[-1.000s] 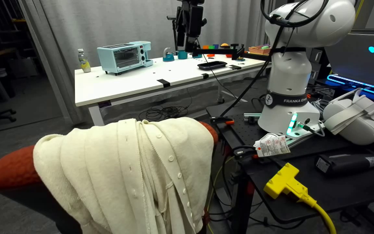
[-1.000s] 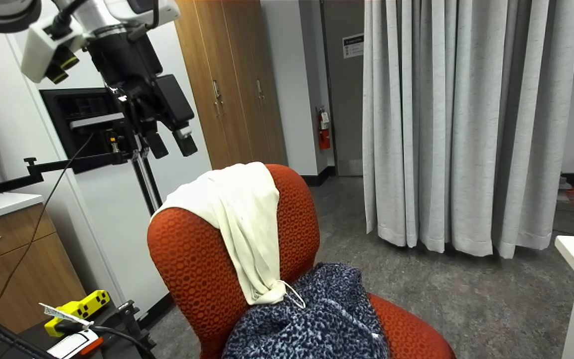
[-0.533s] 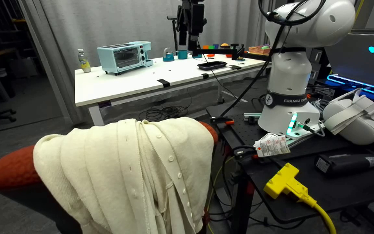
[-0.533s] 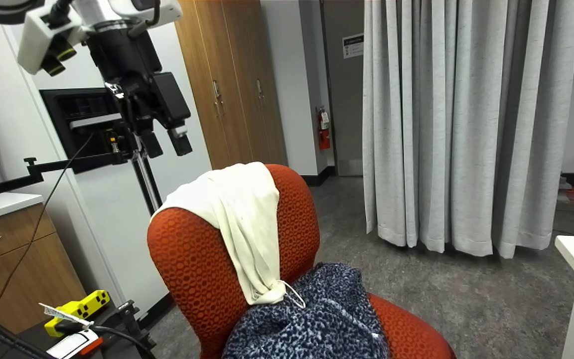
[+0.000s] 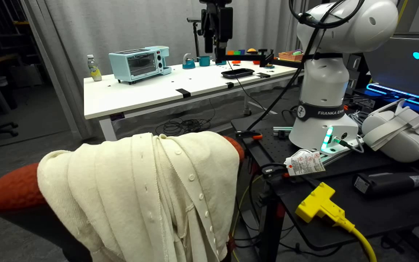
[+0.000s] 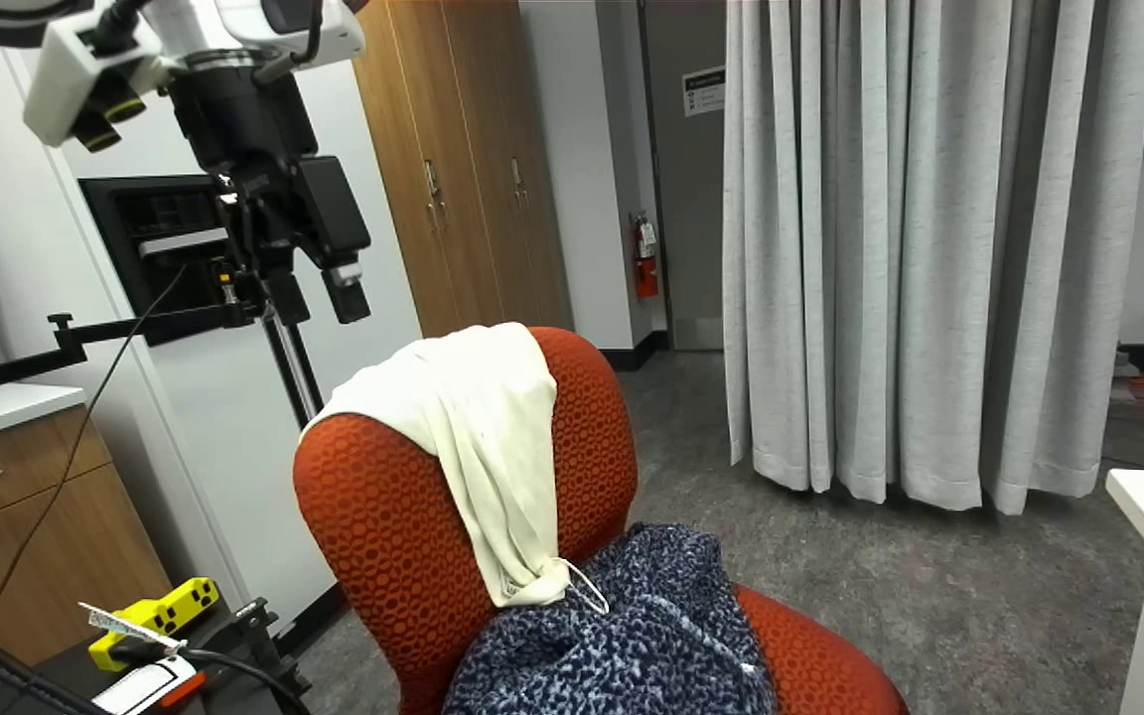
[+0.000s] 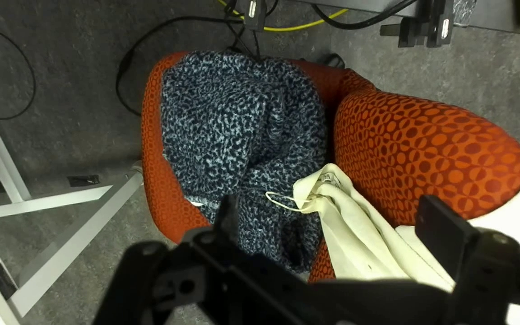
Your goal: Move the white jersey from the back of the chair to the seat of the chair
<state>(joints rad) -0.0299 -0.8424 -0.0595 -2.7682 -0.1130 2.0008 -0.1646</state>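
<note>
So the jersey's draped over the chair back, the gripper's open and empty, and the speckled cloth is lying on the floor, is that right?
Not quite: the speckled cloth is placed wrongly. It lies on the seat, as the wrist view shows. The jersey is draped over the chair back, and the gripper is open and empty.

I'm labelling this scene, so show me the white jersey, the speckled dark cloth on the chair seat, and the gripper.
White jersey (image 5: 122,193), in an exterior view: middle of its draped fabric.
Speckled dark cloth (image 7: 242,149), in the wrist view: middle of its rumpled surface.
Gripper (image 6: 319,302), in an exterior view: midway between its fingertips.
</note>
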